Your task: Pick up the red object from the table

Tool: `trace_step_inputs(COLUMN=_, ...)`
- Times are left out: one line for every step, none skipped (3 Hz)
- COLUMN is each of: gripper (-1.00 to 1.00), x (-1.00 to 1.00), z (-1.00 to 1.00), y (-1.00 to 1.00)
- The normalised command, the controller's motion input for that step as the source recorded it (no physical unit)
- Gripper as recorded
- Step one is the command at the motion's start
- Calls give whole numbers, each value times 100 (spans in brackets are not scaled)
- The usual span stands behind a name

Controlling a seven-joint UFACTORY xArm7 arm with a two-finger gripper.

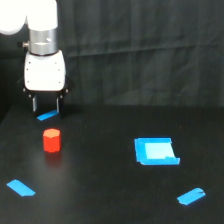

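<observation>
Hand [45, 105] open and empty, above table [100, 165], behind red object [51, 140]

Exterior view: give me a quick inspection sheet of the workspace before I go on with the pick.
Surface: matte black table, flat.
Job's things: red object upright on the table, untouched, nearer the camera than the gripper.
Clutter: blue tape strips; blue square patch.
Grippers: gripper open, holding nothing, fingers pointing down over the far tape strip.
Cables: nothing seen.
Surroundings: black cloth backdrop.
</observation>
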Motion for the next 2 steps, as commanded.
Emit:
trace_step_inputs(gripper=98, x=-5, z=3, y=-10)
trace_step_inputs(gripper=99, x=3, z=6, y=-28)
